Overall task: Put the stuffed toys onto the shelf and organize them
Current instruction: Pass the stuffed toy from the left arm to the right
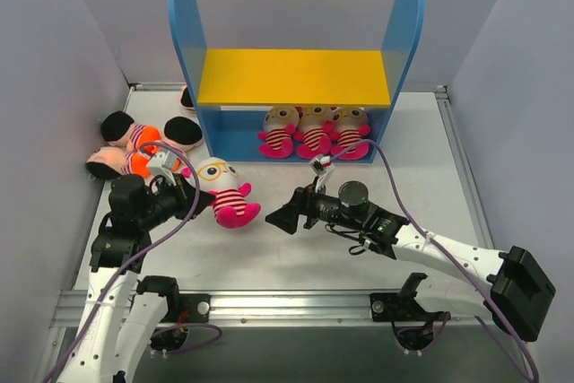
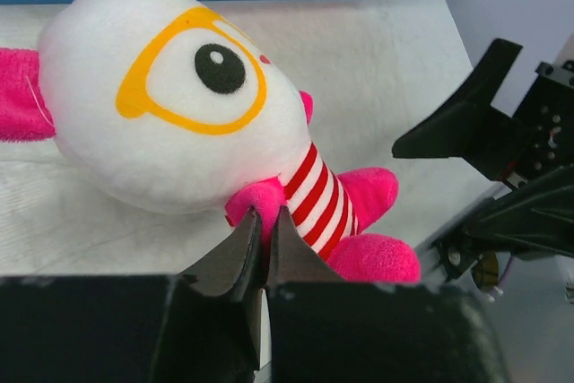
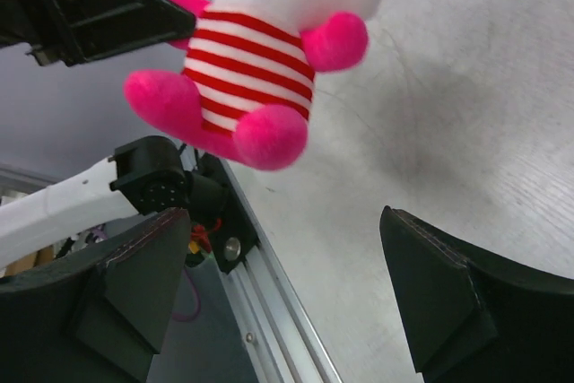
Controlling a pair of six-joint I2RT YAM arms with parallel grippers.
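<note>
The shelf [image 1: 293, 78] stands at the back, with blue side panels and a yellow upper board. Three pink-striped stuffed toys [image 1: 314, 132] sit in a row on its blue lower level. A fourth striped toy [image 1: 224, 190] with a white head and yellow glasses is in front of the shelf's left end. My left gripper [image 1: 199, 196] is shut on this toy's pink arm [image 2: 260, 204]. My right gripper [image 1: 282, 217] is open and empty just right of the toy, its fingers [image 3: 430, 293] wide apart below the toy's feet [image 3: 269, 136]. Peach-headed toys [image 1: 126, 150] lie at the far left.
The peach toys with orange bodies and dark hair are piled against the left wall, one [image 1: 186, 96] partly behind the shelf's left panel. A metal rail [image 1: 296, 302] runs along the near table edge. Grey walls close in both sides.
</note>
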